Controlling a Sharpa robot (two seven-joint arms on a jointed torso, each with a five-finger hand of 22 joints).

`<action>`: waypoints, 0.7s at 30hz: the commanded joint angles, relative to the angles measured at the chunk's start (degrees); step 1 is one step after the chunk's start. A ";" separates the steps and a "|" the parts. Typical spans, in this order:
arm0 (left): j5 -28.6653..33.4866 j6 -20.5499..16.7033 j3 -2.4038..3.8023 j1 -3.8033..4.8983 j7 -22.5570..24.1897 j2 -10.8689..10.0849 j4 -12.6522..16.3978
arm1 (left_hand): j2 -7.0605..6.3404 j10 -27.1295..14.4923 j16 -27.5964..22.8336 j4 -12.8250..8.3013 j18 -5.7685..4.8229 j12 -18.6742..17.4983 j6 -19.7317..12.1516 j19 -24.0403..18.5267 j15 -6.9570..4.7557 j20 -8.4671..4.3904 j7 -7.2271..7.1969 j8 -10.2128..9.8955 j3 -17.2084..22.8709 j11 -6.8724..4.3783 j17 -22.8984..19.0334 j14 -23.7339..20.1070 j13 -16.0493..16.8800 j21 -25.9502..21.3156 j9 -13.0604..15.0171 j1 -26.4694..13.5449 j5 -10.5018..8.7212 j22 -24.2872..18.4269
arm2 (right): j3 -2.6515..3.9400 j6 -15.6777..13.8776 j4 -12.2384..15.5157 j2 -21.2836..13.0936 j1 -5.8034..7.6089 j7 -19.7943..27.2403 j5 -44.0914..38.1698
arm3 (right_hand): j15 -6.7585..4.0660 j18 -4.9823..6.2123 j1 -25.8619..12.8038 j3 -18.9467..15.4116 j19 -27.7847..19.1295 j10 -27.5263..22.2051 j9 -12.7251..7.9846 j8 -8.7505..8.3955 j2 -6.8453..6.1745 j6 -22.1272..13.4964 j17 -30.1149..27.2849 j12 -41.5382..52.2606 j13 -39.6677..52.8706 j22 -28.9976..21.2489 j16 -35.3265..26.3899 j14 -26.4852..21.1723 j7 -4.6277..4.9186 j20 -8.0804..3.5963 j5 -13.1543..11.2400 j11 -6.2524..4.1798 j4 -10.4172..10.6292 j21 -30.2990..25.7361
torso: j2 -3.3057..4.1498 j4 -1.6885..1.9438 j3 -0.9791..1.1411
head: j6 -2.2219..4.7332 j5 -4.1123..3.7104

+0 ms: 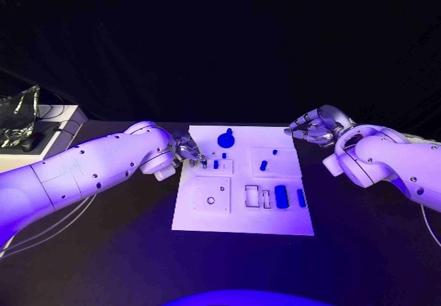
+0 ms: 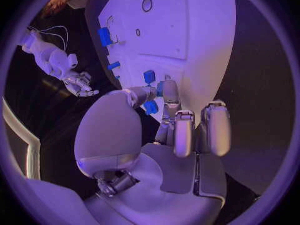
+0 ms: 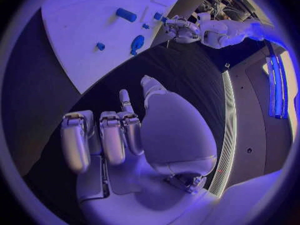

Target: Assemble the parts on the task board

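Left hand (image 1: 188, 152) is down at the task board (image 1: 241, 220) edge, fingertips seemingly pinching a small blue part (image 2: 151, 107); light, stiff, slippery plastic, best nipped across its sides. Right hand (image 1: 312, 127) hovers off the board's far corner, fingers curled, empty

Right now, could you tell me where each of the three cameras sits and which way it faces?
Head view: on the robot's head, looking down at the task board on the black table; both white arms reach in, left hand at the board's left edge, right hand off its far right corner.
Left wrist view: behind the left hand, facing across the board; a blue part sits at its fingertips.
Right wrist view: behind the right hand, hovering over black table, facing the board.
Shared: each wrist view also shows the opposite hand.
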 commanded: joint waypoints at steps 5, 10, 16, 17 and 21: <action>-3.01 -0.26 -0.09 -0.20 -0.11 0.33 0.36 | 0.65 0.57 -0.10 -9.51 -0.92 -0.26 0.84 0.55 -0.40 -0.12 -0.52 0.11 9.21 -0.07 12.47 5.09 -0.09 0.39 2.50 0.03 0.36 3.32 | 0.01 0.40 0.14 -0.08 -0.04 0.65 -0.33 | -0.41 -0.61 -0.46 0.32 4.87 5.49 0.09 0.25 0.08 -0.42 13.55 0.05 14.64 13.18 -0.12 5.68 0.11 -0.58 0.21 -0.37 -0.02 -0.27 | 0.01 0.07 0.01 | -0.33 -0.12; -3.68 0.68 -0.12 -0.24 -0.26 0.46 0.45 | 0.60 0.61 -0.08 -9.59 -0.91 -0.28 0.89 0.52 -0.42 -0.14 -0.53 0.09 9.26 -0.09 12.51 5.10 -0.10 0.36 2.49 0.00 0.35 3.27 | 0.01 0.42 0.18 -0.12 -0.04 0.64 -0.33 | -0.41 -0.61 -0.46 0.32 4.87 5.49 0.09 0.25 0.08 -0.42 13.55 0.05 14.64 13.18 -0.12 5.68 0.11 -0.58 0.21 -0.37 -0.02 -0.27 | 0.00 0.07 0.00 | -0.46 -0.12; -4.29 1.77 -0.15 -0.25 -0.55 0.56 0.45 | 0.56 0.63 -0.08 -9.63 -0.89 -0.29 0.92 0.48 -0.43 -0.14 -0.54 0.07 9.27 -0.10 12.50 5.10 -0.11 0.33 2.49 -0.01 0.34 3.21 | 0.01 0.45 0.17 -0.14 -0.04 0.64 -0.33 | -0.41 -0.62 -0.65 0.39 4.89 5.50 0.17 0.32 0.09 -0.44 13.59 0.06 14.65 13.23 -0.11 5.69 0.10 -0.59 0.21 -0.38 0.01 -0.21 | -0.06 0.05 0.03 | -0.60 -0.12; -4.48 1.92 -0.15 -0.25 -0.59 0.58 0.40 | 0.56 0.63 -0.08 -9.63 -0.89 -0.29 0.92 0.48 -0.43 -0.14 -0.54 0.07 9.27 -0.10 12.50 5.10 -0.11 0.33 2.49 -0.01 0.34 3.21 | 0.01 0.45 0.17 -0.15 -0.04 0.64 -0.33 | -0.41 -0.62 -0.65 0.39 4.89 5.50 0.17 0.32 0.09 -0.44 13.59 0.06 14.65 13.23 -0.11 5.69 0.10 -0.59 0.21 -0.38 0.01 -0.21 | -0.05 0.06 0.03 | -0.60 -0.12; -5.77 2.43 -0.17 -0.25 -0.67 0.71 0.25 | 0.56 0.63 -0.08 -9.63 -0.89 -0.29 0.92 0.48 -0.43 -0.14 -0.54 0.07 9.27 -0.10 12.50 5.10 -0.11 0.33 2.49 -0.01 0.34 3.21 | 0.01 0.47 0.20 -0.16 -0.04 0.65 -0.31 | -0.41 -0.62 -0.65 0.39 4.89 5.50 0.17 0.32 0.09 -0.44 13.59 0.06 14.65 13.23 -0.11 5.69 0.10 -0.59 0.21 -0.38 0.01 -0.21 | -0.02 0.05 0.05 | -0.65 -0.09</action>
